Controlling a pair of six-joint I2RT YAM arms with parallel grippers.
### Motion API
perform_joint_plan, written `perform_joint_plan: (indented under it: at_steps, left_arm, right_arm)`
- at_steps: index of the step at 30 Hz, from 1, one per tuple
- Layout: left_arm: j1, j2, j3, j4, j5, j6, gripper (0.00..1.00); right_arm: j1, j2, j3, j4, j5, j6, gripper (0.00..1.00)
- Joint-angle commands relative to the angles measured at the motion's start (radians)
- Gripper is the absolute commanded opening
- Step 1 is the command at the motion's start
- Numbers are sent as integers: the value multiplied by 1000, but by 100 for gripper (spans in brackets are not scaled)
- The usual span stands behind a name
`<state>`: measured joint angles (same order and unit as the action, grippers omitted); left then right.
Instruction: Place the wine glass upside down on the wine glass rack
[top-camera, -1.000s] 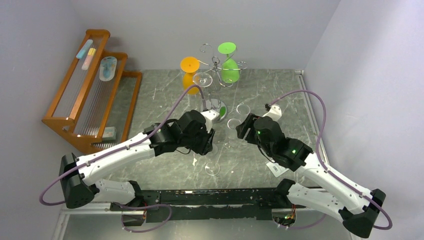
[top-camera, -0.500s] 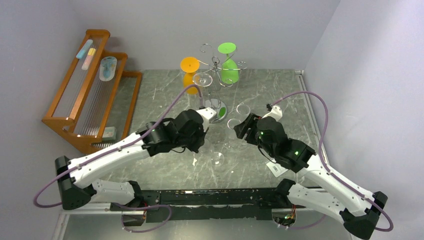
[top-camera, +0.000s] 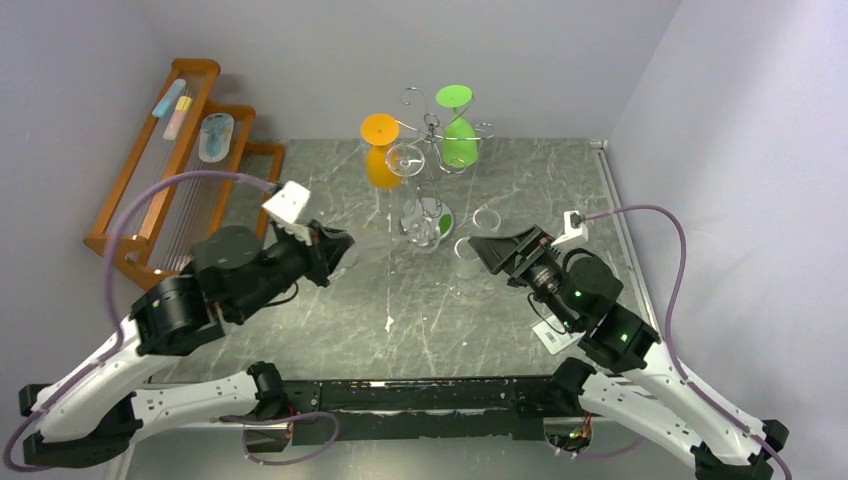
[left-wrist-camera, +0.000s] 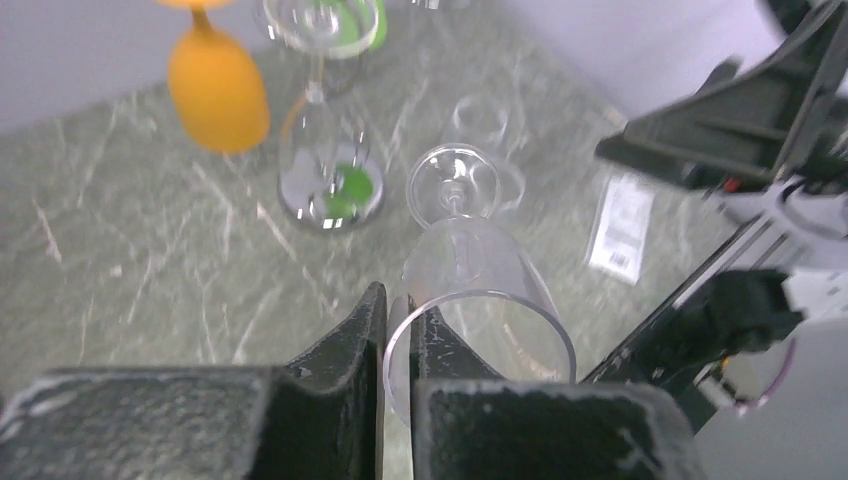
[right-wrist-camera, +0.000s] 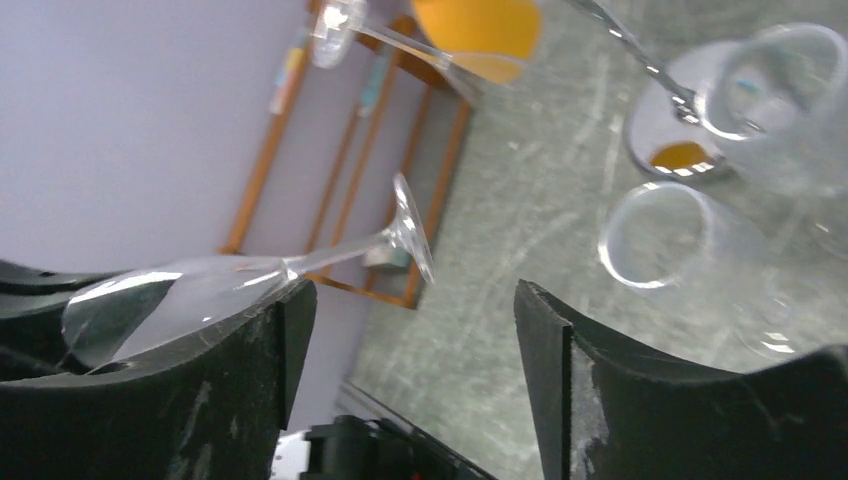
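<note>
Clear, smooth wine glass (left-wrist-camera: 470, 270), round rim pinched between left jaws.

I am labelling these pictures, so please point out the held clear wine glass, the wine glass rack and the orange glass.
clear wine glass (left-wrist-camera: 470, 272), left wrist view, on its bowl.
wine glass rack (top-camera: 441, 212), top external view, on its round base.
orange glass (left-wrist-camera: 218, 95), left wrist view, on its bowl.

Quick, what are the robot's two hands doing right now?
Left gripper: closed, pinching the wine glass by its rim.
Right gripper: open, holding nothing.
</note>
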<state>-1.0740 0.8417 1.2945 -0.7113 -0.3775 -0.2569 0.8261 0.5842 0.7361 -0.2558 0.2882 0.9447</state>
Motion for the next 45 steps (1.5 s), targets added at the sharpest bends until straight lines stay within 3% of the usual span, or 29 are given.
perform_joint_plan:
  at_steps: [1,9,15,21,26,31,33,41,45]
  left_arm:
    - [-6,-93,-45,267,8,49,5]
    - [-6,-137,-108,567,122,-3,5]
    - [-6,-119,-239,936,186,-102,5]
    - [-6,-72,-360,1296,144,-139,5]
    - [-6,-24,-399,1473,154,-143,5]
    - [-6,20,-428,1619,190,-158,5]
    - [-6,41,-434,1664,199,-164,5]
    - [-6,100,-436,1761,229,-180,5]
    - [-6,113,-446,1775,235,-194,5]
  right_arm:
    - [-1,-73,-54,240,-69,-4,79]
    - [-1,-127,-142,625,-335,-137,85]
    - [-1,-30,-137,832,-385,-129,83]
    - [1,130,-193,1390,-360,40,80]
    - [2,213,-81,1379,-321,31,79]
    - [5,255,-30,1307,-171,55,78]
    - [8,276,-43,1383,-131,46,76]
    - [14,395,58,1498,-172,-4,74]
    - [16,419,95,1531,-206,-22,69]
